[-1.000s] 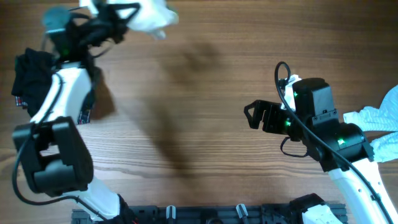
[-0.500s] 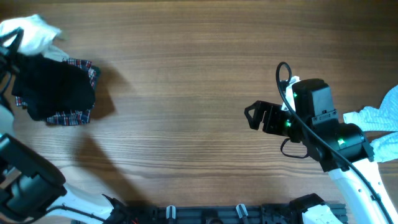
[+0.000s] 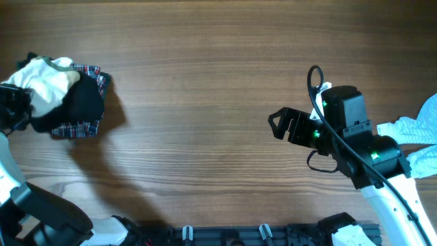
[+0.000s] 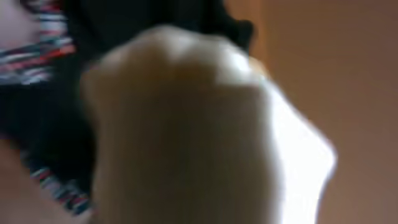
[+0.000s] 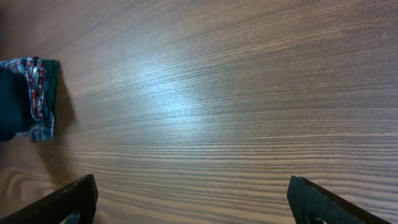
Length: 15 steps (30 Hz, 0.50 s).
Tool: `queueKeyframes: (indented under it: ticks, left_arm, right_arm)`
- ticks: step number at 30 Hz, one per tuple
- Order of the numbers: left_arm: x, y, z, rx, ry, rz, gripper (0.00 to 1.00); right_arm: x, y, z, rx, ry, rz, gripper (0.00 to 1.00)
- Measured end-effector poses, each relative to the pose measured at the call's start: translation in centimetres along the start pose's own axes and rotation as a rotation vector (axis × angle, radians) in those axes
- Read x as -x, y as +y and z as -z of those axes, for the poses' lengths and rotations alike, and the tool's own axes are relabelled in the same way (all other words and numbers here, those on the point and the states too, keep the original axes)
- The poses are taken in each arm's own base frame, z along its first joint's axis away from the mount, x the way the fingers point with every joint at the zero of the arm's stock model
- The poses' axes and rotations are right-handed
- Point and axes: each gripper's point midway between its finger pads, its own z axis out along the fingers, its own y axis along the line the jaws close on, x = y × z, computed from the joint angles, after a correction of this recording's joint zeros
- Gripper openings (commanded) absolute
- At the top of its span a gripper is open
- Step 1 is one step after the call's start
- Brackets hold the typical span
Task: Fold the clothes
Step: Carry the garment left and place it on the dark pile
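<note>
A bunched white T-shirt (image 3: 44,80) lies on a black garment (image 3: 80,102) and a red-plaid piece (image 3: 78,128) at the table's far left. My left gripper (image 3: 13,106) is at the left edge against the T-shirt. Its fingers are hidden. The left wrist view is a blur filled by pale cloth (image 4: 186,124), with black and plaid behind it. My right gripper (image 3: 276,126) is open and empty over bare wood right of centre. It also shows in the right wrist view (image 5: 196,205). The plaid piece (image 5: 38,93) appears far off in that view.
A pale-blue garment (image 3: 416,128) lies at the right edge behind my right arm. The wooden table (image 3: 205,102) spans the view. A black rack (image 3: 225,236) runs along the front edge.
My left arm swung the white T-shirt from the top of the table down to the far left, onto the black and plaid pile. My right arm has not moved.
</note>
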Motion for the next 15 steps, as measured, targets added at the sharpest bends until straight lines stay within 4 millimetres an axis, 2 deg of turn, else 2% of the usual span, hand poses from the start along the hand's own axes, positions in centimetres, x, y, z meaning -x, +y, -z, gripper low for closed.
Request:
queueKeyframes:
  ticks: [2, 7, 10, 12, 13, 14, 15]
  left_arm:
    - [-0.3, 1.5, 0.0, 0.07, 0.0, 0.008, 0.64]
    - [-1.1, 4.0, 0.4, 0.193, 0.013, 0.039, 0.67]
    - [-0.6, 4.9, 0.7, 0.224, -0.009, 0.052, 0.82]
    - [0.4, 6.2, 1.6, 0.242, -0.031, 0.07, 0.93]
    - [0.8, 6.6, 1.9, 0.246, -0.039, 0.072, 0.93]
    - [1.4, 7.2, 2.4, 0.252, -0.05, 0.072, 0.89]
    - [1.6, 7.3, 2.9, 0.25, -0.062, 0.063, 0.71]
  right_arm:
    - [0.0, 0.0, 0.0, 0.0, -0.001, 0.0, 0.98]
    - [0.1, 0.1, 0.0, 0.004, -0.006, 0.001, 0.98]
    - [0.0, 0.0, 0.0, 0.001, -0.001, 0.0, 0.98]
    - [0.0, 0.0, 0.0, 0.0, -0.001, 0.0, 0.98]
    - [0.0, 0.0, 0.0, 0.0, -0.001, 0.0, 0.98]
    - [0.1, 0.1, 0.0, 0.003, -0.006, 0.001, 0.98]
    - [0.4, 0.2, 0.0, 0.009, -0.015, 0.004, 0.98]
